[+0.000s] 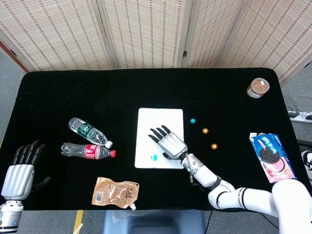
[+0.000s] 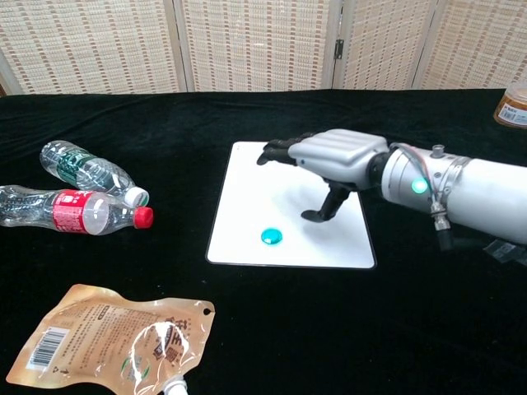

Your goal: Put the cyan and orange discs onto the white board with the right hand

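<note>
Left hand: the silver and black left hand (image 1: pixel 20 165) is waiting far to the left of the flat white board (image 1: pixel 146 127). Its fingers are spreading apart and it is holding nothing.

Bottles: a clear plastic bottle with a green label (image 1: pixel 89 131) and a clear plastic bottle with a red label and red cap (image 1: pixel 87 151) are lying on their sides to the left of the white board.

Pouch: a brown foil pouch with a spout (image 1: pixel 115 192) is lying below and to the left of the white board.

Cyan disc on the board: one small round cyan disc (image 2: pixel 272 237) is already lying on the white board, near its front edge.

Right hand: the silver and black right hand (image 2: pixel 333 169) is hovering over the white board, just beside that cyan disc. Its fingers are loosely open and it is gripping nothing.

Discs still waiting: another small cyan disc (image 1: pixel 192 120) and two small orange discs (image 1: pixel 205 130) (image 1: pixel 214 146) are lying on the black cloth just to the right of the white board.

Step in hand: I think one disc is done and the hand is free for the next.

Next move: the right hand needs to go right, off the board, come down over one small disc and pinch it carefully, because the discs are thin and flat.

Other things: a round brown jar (image 1: pixel 257 88) and a blue cookie packet (image 1: pixel 273 156) are sitting far to the right of the white board.
</note>
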### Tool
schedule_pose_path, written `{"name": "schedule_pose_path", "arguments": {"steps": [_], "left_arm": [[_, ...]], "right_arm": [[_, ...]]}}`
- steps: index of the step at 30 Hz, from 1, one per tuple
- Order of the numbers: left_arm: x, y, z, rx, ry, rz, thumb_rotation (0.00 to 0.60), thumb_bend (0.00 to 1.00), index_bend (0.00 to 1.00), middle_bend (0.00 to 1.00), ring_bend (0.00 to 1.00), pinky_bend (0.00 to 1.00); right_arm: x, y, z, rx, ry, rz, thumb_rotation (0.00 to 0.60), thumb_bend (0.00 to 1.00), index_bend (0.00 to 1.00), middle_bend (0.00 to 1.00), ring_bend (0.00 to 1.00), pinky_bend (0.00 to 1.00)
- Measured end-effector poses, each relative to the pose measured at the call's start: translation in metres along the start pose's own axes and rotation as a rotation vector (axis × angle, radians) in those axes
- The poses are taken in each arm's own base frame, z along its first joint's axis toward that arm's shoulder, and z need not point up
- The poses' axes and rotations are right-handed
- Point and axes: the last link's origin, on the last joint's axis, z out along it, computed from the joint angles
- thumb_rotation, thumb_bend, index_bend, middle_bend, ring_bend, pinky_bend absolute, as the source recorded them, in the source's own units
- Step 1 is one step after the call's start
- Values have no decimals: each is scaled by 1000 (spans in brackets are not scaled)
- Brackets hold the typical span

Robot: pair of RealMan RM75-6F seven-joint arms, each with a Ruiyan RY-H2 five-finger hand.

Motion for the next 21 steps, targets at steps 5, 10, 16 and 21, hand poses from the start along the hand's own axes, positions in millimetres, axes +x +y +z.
{"name": "schedule_pose_path", "arguments": {"steps": [5, 10, 16, 21], "left_arm": [[-1, 0, 0, -1, -6, -4, 600, 196, 66, 36, 35, 0], [-3, 5, 2, -18, -12, -7, 600, 195, 66, 36, 35, 0], [-1, 6, 3, -22, -10, -7, 600, 196, 66, 36, 35, 0], [-3, 6, 2, -18, -21, -7, 600, 195, 66, 36, 35, 0]], "right_arm": [[8, 48, -7, -153, 20, 57, 600, 399, 281, 17, 0, 0], [11, 90, -12, -281, 15, 82, 600, 399, 281, 19, 0, 0], [14, 120, -7, -377, -3, 86, 600, 400, 281, 22, 0, 0], [12, 128, 6, -415, -37, 100, 600, 401, 329, 33, 0, 0]]}}
